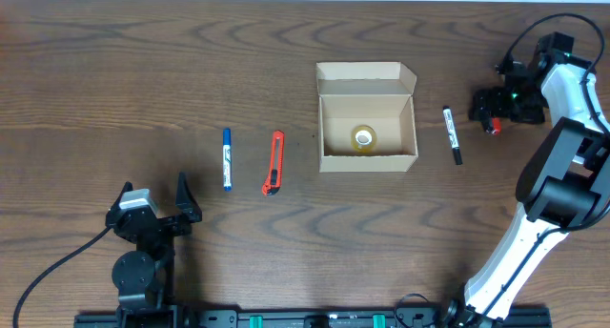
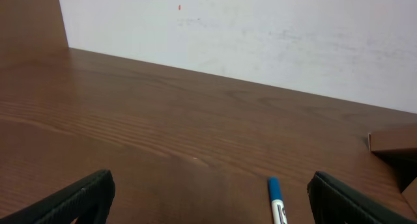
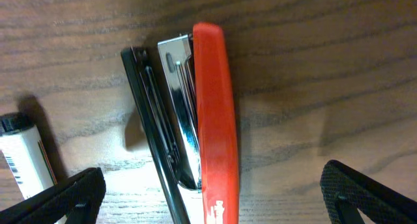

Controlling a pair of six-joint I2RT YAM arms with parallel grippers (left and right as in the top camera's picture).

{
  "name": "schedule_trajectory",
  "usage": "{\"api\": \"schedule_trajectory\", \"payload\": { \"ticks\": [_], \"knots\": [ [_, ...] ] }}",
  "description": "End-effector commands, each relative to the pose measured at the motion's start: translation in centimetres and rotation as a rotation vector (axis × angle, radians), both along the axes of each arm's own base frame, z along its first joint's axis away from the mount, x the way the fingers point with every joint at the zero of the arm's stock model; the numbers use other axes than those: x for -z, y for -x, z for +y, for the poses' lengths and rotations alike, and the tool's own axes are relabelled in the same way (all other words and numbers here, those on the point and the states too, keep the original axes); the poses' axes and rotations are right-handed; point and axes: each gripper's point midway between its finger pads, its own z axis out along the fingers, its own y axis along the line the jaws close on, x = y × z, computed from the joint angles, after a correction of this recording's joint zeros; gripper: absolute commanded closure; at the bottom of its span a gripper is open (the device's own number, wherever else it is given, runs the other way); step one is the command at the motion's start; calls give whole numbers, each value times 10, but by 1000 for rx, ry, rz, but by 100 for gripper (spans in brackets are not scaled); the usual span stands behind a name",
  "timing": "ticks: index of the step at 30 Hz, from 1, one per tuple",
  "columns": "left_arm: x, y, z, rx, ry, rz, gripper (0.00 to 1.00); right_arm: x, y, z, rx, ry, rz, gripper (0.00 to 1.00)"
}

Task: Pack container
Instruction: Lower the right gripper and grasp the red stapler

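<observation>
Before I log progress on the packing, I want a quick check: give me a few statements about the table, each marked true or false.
1. The tape sits inside the box. True.
2. The blue marker lies right of the box. False: it lies left of it, beside the knife.
3. The right gripper is open over the stapler. True.
4. The left gripper holds the knife. False: it is open and holds nothing.
5. The box is shut. False: its flap is up and the inside shows.
</observation>
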Motion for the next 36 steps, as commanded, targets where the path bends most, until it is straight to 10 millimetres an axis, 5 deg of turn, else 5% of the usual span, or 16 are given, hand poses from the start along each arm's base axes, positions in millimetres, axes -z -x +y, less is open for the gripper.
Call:
{"api": "schedule_trajectory", "payload": {
  "ticks": [1, 12, 19, 27, 28, 29, 30, 36],
  "knots": [
    [18, 1, 3, -18, -4, 55, 5, 1, -5, -1, 13, -12, -15, 1],
    [18, 1, 3, -18, -4, 55, 5, 4, -12, 10, -5, -14, -24, 1],
    [18, 1, 3, -18, -4, 55, 5, 30, -6, 22, -7, -36, 41, 12],
    [18, 1, 3, -18, -4, 55, 4, 33, -5, 19, -1, -19, 52, 23],
    [18, 1, 3, -18, -4, 55, 5, 33, -5, 19, -1, -20, 52, 30],
    [18, 1, 3, -18, -4, 55, 5, 33, -5, 19, 0, -19, 52, 54],
    [18, 1, 3, -18, -4, 55, 4, 33, -5, 18, 0, -20, 52, 66],
    [18, 1, 3, -18, -4, 55, 5, 33, -4, 16, 31, -13, 57, 93]
  ]
}}
